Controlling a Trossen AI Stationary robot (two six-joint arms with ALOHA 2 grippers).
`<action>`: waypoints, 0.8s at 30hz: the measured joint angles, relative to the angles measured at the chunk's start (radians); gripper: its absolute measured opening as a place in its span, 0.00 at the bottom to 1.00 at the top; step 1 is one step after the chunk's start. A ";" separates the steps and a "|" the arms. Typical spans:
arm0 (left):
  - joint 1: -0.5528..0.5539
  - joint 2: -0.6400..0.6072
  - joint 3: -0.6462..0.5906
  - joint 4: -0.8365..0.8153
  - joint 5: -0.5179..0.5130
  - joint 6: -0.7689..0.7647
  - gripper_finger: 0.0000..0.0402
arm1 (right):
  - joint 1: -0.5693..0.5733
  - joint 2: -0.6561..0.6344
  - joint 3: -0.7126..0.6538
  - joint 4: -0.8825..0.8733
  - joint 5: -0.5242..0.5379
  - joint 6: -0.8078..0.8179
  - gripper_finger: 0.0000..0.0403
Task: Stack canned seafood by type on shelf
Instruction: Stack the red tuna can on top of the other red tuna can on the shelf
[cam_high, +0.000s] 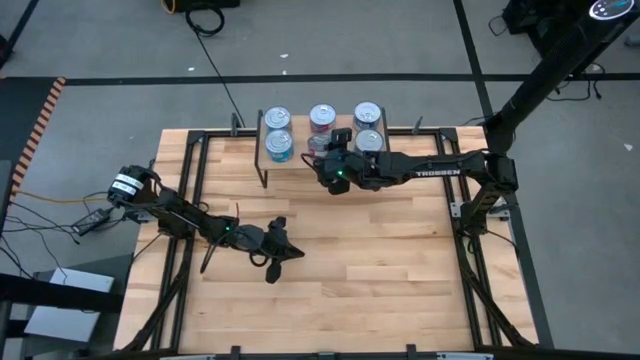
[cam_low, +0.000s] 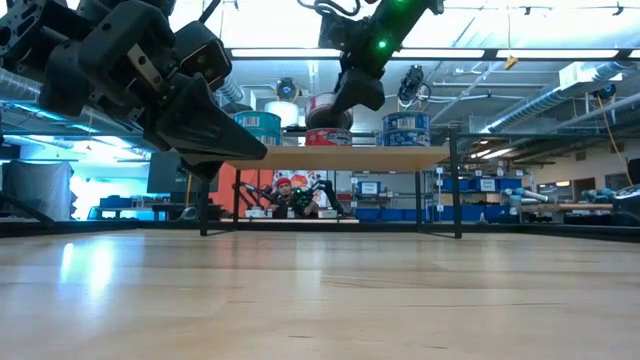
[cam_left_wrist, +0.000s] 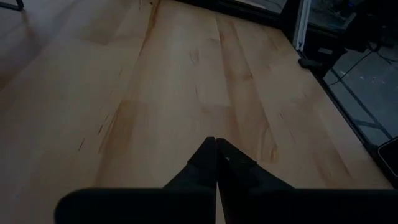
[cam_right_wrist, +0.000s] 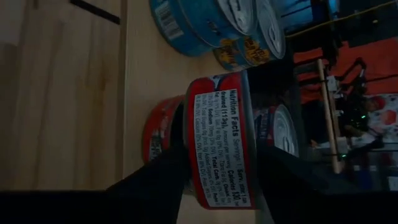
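The shelf (cam_high: 298, 128) stands at the table's far edge with several tins on its plank. Two blue tins (cam_high: 279, 146) sit at its left, a red tin (cam_high: 322, 117) at the middle back, and two more tins (cam_high: 368, 140) at its right. At the middle front, a red tin (cam_right_wrist: 221, 143) is tilted over a second red tin (cam_right_wrist: 160, 127). My right gripper (cam_right_wrist: 221, 165) is open around the upper one, one finger over its lid and one by its bottom rim. My left gripper (cam_high: 290, 252) hangs shut over the bare table, left of centre. My right gripper comes at the upper red tin level, from the table's near side, with one finger (cam_right_wrist: 280, 180) above the lid and the other (cam_right_wrist: 165, 183) at the bottom rim. I cannot tell whether either finger touches the tin. The tin rests on the lower red tin.
The shelf's thin black legs (cam_low: 456, 190) stand on the wooden table (cam_high: 380, 260), with open wood in front of them. Black frame rails (cam_high: 190, 200) run along both sides of the table. Beyond the far edge lies a workshop room.
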 joint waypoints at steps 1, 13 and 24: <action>0.000 0.000 0.000 0.000 0.000 0.000 0.02 | 0.000 0.000 0.000 -0.001 -0.005 0.017 0.50; 0.000 0.000 0.000 0.000 0.015 -0.023 0.02 | -0.019 0.000 0.000 -0.090 -0.113 0.299 0.60; 0.000 0.000 0.000 0.000 0.019 -0.024 0.02 | -0.029 -0.002 0.000 -0.082 -0.125 0.402 0.59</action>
